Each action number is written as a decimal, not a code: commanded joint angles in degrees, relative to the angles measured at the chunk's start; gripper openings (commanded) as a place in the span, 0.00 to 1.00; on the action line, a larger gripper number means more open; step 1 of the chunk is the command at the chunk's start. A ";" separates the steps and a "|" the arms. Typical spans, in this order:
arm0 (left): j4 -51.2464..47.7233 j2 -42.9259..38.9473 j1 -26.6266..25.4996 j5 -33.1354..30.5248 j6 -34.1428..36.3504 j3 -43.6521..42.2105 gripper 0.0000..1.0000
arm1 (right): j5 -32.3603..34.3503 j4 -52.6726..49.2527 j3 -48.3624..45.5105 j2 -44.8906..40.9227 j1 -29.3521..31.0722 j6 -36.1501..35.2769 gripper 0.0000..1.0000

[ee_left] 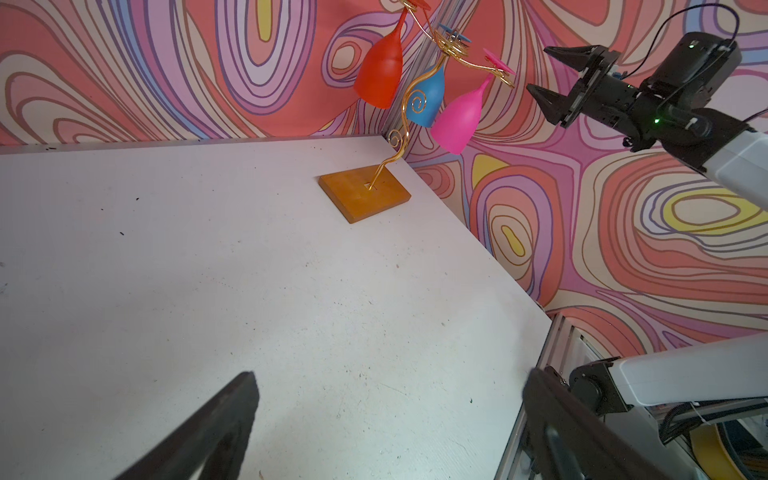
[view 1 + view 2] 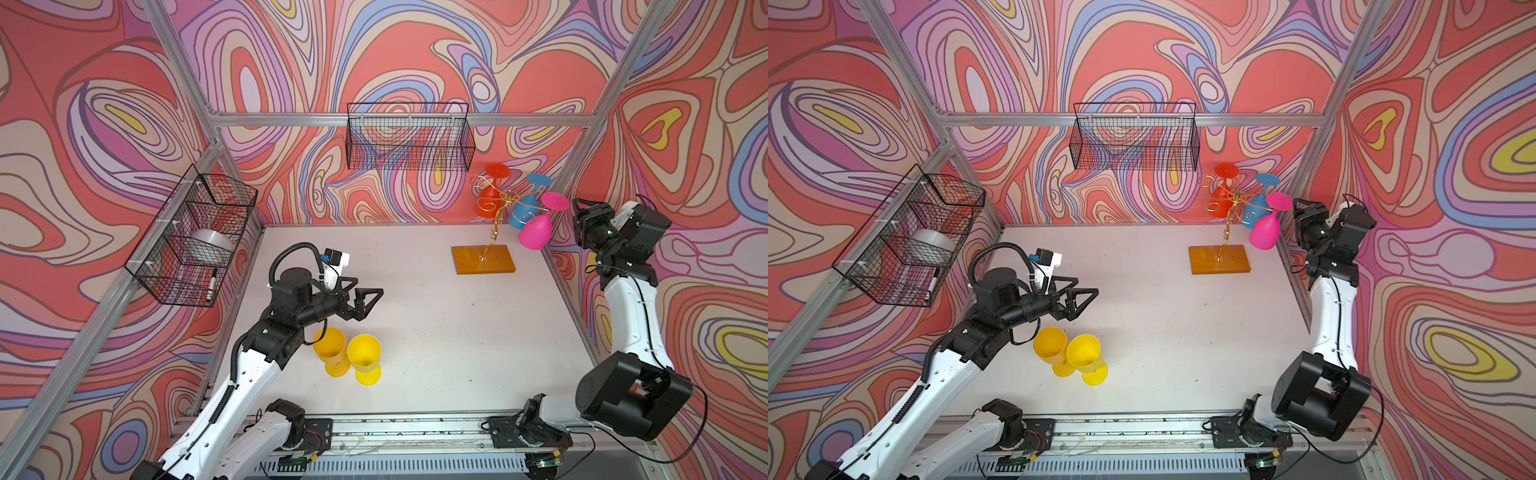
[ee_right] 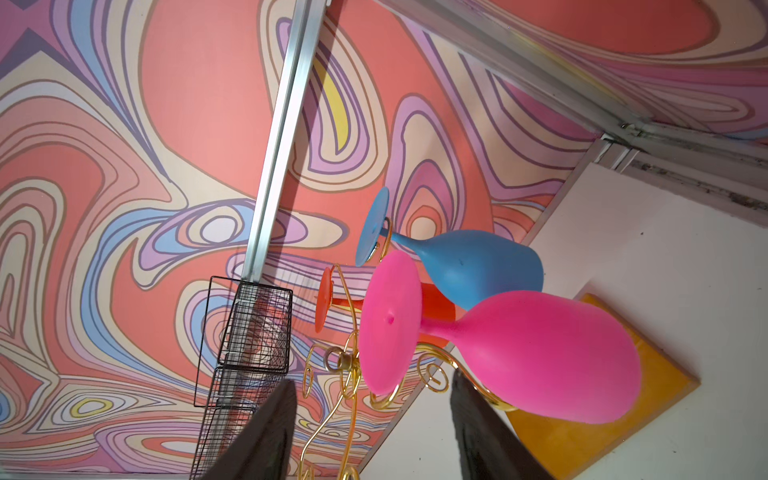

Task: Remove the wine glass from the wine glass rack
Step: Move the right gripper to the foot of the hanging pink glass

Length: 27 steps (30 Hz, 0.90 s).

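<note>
The wine glass rack [image 2: 494, 216], thin gold wire on an orange base [image 2: 484, 259], stands at the table's back right. Three wine glasses hang upside down from it: a red one [image 2: 487, 199], a blue one [image 2: 524, 210] and a pink one [image 2: 536, 232]. My right gripper [image 2: 575, 222] is open just right of the pink glass at its height, holding nothing. In the right wrist view the pink glass's foot [image 3: 388, 320] lies just ahead of that gripper [image 3: 372, 382]. My left gripper [image 2: 368, 289] hangs wide open over the table's left half, far from the rack.
Two yellow glasses [image 2: 330, 351] [image 2: 365, 363] stand upright on the table below my left arm. A black wire basket [image 2: 409, 137] hangs on the back wall. Another [image 2: 191, 237] on the left wall holds a grey object and a marker. An aluminium post [image 2: 569, 166] runs behind the rack.
</note>
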 commanded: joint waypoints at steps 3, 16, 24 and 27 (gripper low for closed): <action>1.91 -0.91 -0.36 0.95 1.21 -0.45 1.00 | -4.32 6.36 -0.69 2.52 -0.34 4.71 0.60; 2.09 -0.73 -0.34 1.76 1.02 -0.37 1.00 | -5.30 8.87 -0.07 6.01 -0.33 7.19 0.54; 2.17 -1.01 -0.34 1.87 1.03 -0.30 1.00 | -5.50 9.88 1.90 8.25 -0.29 9.26 0.47; 2.25 -0.82 -0.34 1.78 1.03 -0.37 1.00 | -5.46 11.50 1.52 8.99 -0.30 10.57 0.40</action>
